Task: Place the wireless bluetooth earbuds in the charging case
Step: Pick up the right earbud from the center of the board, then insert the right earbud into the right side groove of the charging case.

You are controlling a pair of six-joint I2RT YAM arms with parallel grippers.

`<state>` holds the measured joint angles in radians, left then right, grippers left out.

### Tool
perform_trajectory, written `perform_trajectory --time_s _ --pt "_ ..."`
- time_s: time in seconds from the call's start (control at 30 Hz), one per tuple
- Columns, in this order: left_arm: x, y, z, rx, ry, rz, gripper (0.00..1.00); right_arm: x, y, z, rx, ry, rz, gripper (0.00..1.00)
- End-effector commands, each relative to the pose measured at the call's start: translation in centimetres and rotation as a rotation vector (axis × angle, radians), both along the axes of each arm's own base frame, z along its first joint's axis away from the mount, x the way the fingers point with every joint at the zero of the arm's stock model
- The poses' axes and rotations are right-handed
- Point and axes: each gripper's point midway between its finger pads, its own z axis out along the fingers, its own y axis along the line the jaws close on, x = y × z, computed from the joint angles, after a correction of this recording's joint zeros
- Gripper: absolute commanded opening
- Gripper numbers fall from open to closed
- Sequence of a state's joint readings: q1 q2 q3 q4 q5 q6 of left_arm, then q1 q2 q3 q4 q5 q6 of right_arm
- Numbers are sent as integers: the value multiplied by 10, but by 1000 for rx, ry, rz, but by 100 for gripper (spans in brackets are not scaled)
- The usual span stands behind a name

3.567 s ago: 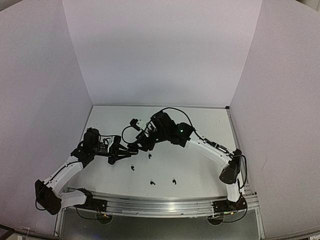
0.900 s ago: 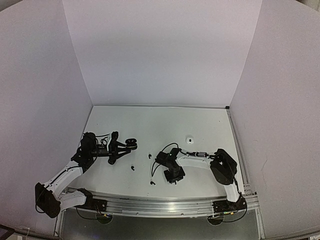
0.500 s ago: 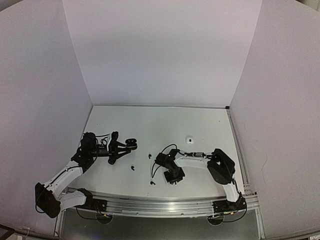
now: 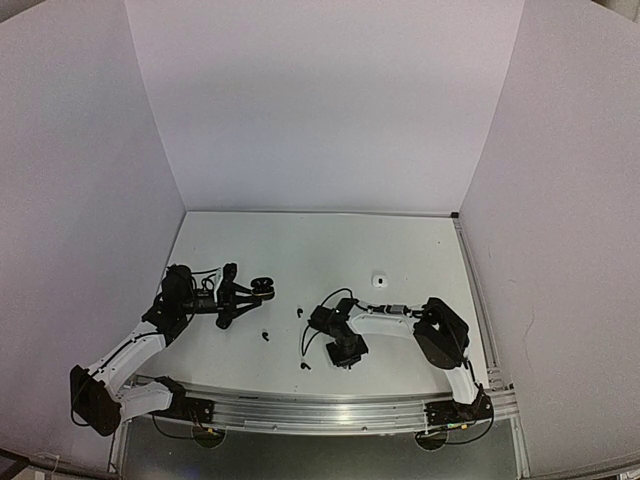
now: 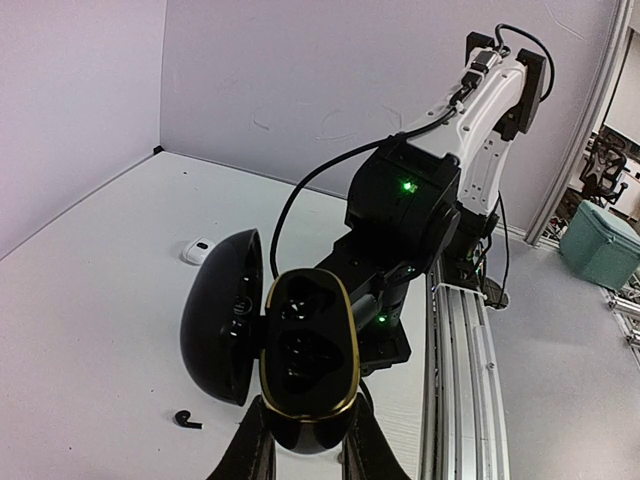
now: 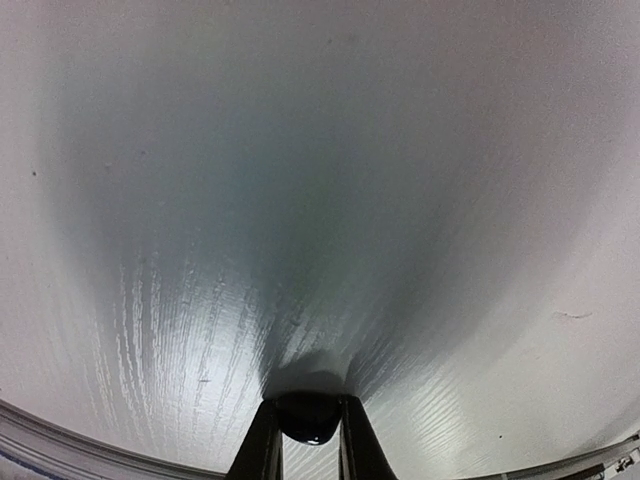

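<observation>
The black charging case (image 5: 308, 345) stands open, its gold-rimmed base facing the camera and its lid (image 5: 220, 320) swung to the left. My left gripper (image 5: 308, 455) is shut on the base from below and holds it above the table (image 4: 262, 288). My right gripper (image 6: 305, 405) points down at the table near the front (image 4: 346, 357), shut on a black earbud (image 6: 308, 420) that sits between both fingers. Three other black earbuds lie loose on the table (image 4: 299, 312), (image 4: 265, 334), (image 4: 305, 366); one of them shows beside the case (image 5: 185, 420).
A small white rounded object (image 4: 379, 280) lies on the table behind the right arm, also in the left wrist view (image 5: 200, 250). The metal rail (image 4: 320, 410) runs along the near edge. White walls close in the table on three sides.
The right gripper's jaws have narrowed onto the black earbud at the near table, after the arm came down from beside the case. The left arm and the case have not moved.
</observation>
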<state>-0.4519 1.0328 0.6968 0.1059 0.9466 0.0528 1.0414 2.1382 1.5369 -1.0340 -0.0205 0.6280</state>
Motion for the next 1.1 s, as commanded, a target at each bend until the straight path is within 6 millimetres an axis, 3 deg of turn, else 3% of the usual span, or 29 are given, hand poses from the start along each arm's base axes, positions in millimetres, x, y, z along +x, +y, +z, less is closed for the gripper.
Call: perform_trajectory --time_s 0.0,0.1,0.27,0.37,0.43,0.6,0.67,0.83,0.93,1.07 --pt "-4 1 12 -19 -55 -6 0 11 1 -1 -14 -41 -5 6" --pt "-4 1 12 -19 -56 -7 0 14 2 2 -9 -56 -3 0" --pt "-4 1 12 -19 -57 -8 0 23 9 13 22 -87 4 0" --pt "-4 1 10 -16 -61 -8 0 32 18 31 60 -138 6 0" --pt "-6 1 10 -13 -75 -12 0 44 27 54 108 -202 14 0" --pt "0 4 12 -13 -133 36 0 88 56 160 291 -497 44 0" --pt "6 7 15 -20 -169 83 0 100 73 217 399 -655 81 0" --pt "22 14 25 -55 -233 200 0 101 120 322 679 -953 217 0" --pt "25 17 30 -75 -257 238 0 90 151 366 834 -1085 315 0" --pt "25 17 37 -98 -275 248 0 80 179 399 989 -1175 382 0"
